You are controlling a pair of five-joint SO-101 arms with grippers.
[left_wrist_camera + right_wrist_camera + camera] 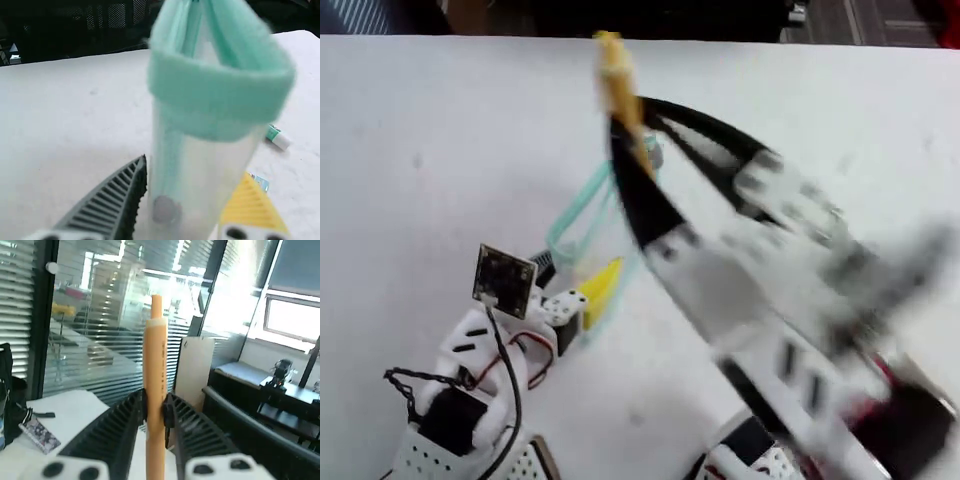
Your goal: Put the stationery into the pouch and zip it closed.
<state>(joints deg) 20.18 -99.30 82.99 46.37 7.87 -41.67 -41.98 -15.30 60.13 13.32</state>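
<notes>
The pouch (210,125) is clear plastic with a teal zipper band, and it stands upright off the table. My left gripper (195,170) is shut on its lower part, one black finger (120,195) and one yellow finger (250,200) pressing either side. From above, the pouch (582,215) rises from the left gripper (592,292) near the table's middle. My right gripper (155,407) is shut on an orange pen (155,370), held upright and high. In the high view that pen (613,70) and the right gripper (632,160) hang just beyond and above the pouch mouth.
A small white and green stick (278,138) lies on the white table (420,150) beside the pouch. A patterned notebook (40,434) rests on a white surface in the right wrist view. The table's far edge (470,37) runs along the back.
</notes>
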